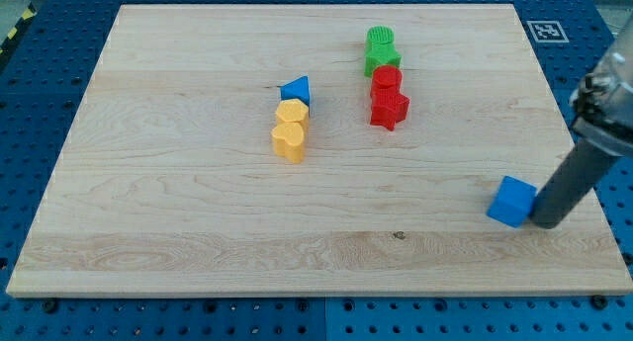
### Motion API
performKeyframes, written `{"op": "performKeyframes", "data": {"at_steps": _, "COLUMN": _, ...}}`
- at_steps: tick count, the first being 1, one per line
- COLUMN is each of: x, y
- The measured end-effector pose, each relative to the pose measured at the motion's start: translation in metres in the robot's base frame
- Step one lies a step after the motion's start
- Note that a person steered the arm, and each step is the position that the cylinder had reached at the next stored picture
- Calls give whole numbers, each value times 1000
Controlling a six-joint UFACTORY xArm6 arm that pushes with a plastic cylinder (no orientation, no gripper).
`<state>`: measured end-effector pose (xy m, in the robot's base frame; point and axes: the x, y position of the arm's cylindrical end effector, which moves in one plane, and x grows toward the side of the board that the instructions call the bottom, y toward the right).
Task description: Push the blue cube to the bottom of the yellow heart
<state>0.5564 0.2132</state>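
Observation:
The blue cube (511,201) sits near the board's right edge, toward the view's bottom. My tip (545,223) stands right beside it on its right side, touching or nearly touching it. The yellow heart (289,140) lies left of the board's centre, far to the left of the cube and a little higher in the view. A yellow hexagon-like block (292,112) touches the heart from above, and a blue triangle (296,89) sits just above that.
A green cylinder (380,39) and a green star (382,59) stand at the top centre-right, with a red cylinder (387,81) and a red star (389,109) below them. The wooden board (178,232) rests on a blue pegboard.

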Motion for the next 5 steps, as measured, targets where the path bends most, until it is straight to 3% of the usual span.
{"op": "performKeyframes", "data": {"at_steps": 2, "x": -25, "y": -50}}
{"op": "performKeyframes", "data": {"at_steps": 4, "x": -44, "y": -1}}
{"op": "performKeyframes", "data": {"at_steps": 5, "x": -57, "y": -41}}
